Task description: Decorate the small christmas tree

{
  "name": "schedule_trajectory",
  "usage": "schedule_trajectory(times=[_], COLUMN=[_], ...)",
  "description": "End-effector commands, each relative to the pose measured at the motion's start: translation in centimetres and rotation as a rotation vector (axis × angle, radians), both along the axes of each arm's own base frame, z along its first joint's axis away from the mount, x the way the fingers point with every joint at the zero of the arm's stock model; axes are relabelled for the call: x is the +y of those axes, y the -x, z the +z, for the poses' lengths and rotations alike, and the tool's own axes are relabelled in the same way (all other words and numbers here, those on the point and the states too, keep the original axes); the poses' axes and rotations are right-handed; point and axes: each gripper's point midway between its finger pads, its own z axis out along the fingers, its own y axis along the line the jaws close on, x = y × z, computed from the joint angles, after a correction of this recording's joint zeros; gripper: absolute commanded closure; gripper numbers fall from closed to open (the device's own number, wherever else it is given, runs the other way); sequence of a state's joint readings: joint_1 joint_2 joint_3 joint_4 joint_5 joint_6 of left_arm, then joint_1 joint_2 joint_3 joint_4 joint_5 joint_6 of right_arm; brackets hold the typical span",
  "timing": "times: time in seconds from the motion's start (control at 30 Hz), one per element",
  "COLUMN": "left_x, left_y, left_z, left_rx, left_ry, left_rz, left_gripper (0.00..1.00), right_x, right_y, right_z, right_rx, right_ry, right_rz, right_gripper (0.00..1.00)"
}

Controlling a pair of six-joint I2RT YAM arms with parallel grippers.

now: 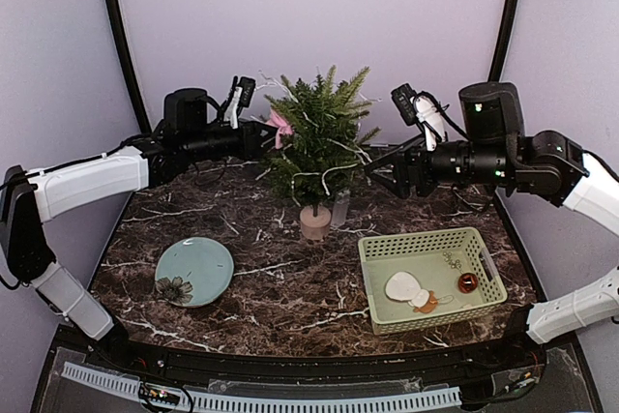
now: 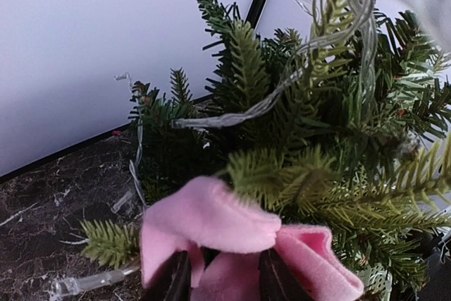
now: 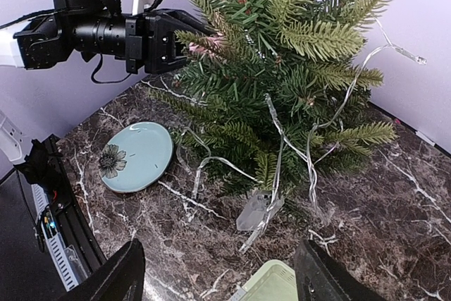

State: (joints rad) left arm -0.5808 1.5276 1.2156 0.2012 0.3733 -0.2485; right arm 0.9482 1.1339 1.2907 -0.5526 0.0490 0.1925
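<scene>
The small christmas tree stands in its beige-pink pot at the back middle of the table. A clear light string is draped through its branches. My left gripper is at the tree's upper left, shut on a pink felt bow. In the left wrist view the bow folds over and between the dark fingers, pressed against the green needles. My right gripper hovers open to the right of the tree, with nothing between its fingers.
A light-blue flowered plate lies front left. A pale-green basket at front right holds a white ornament and a brown ball. The light string's clear box lies beside the pot.
</scene>
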Motion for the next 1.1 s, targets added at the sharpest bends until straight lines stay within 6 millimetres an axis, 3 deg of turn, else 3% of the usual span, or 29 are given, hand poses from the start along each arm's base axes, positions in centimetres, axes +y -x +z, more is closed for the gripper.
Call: schedule_trajectory(times=[0.0, 0.3, 0.53, 0.83, 1.07], left_x=[-0.3, 0.5, 2.3, 5.1, 7.2], left_y=[0.4, 1.0, 1.9, 3.0, 3.8], left_z=[0.2, 1.0, 5.3, 8.1, 7.8], left_rx=[-0.006, -0.017, -0.098, -0.087, -0.042], left_ry=[-0.027, -0.046, -0.014, 0.046, 0.077], left_rz=[-0.004, 0.021, 0.081, 0.114, 0.133], left_gripper=[0.64, 0.58, 0.49, 0.38, 0.20], right_x=[-0.2, 0.1, -0.2, -0.7, -2.2], right_y=[-0.3, -0.4, -0.3, -0.6, -1.9], right_z=[1.1, 1.2, 1.0, 0.2, -0.6], right_rx=[-0.034, -0.034, -0.039, -0.018, 0.036], right_ry=[-0.037, -0.040, -0.051, -0.087, -0.145], right_rz=[-0.012, -0.006, -0.011, -0.024, -0.063], right_gripper=[0.26, 0.26, 0.25, 0.24, 0.20])
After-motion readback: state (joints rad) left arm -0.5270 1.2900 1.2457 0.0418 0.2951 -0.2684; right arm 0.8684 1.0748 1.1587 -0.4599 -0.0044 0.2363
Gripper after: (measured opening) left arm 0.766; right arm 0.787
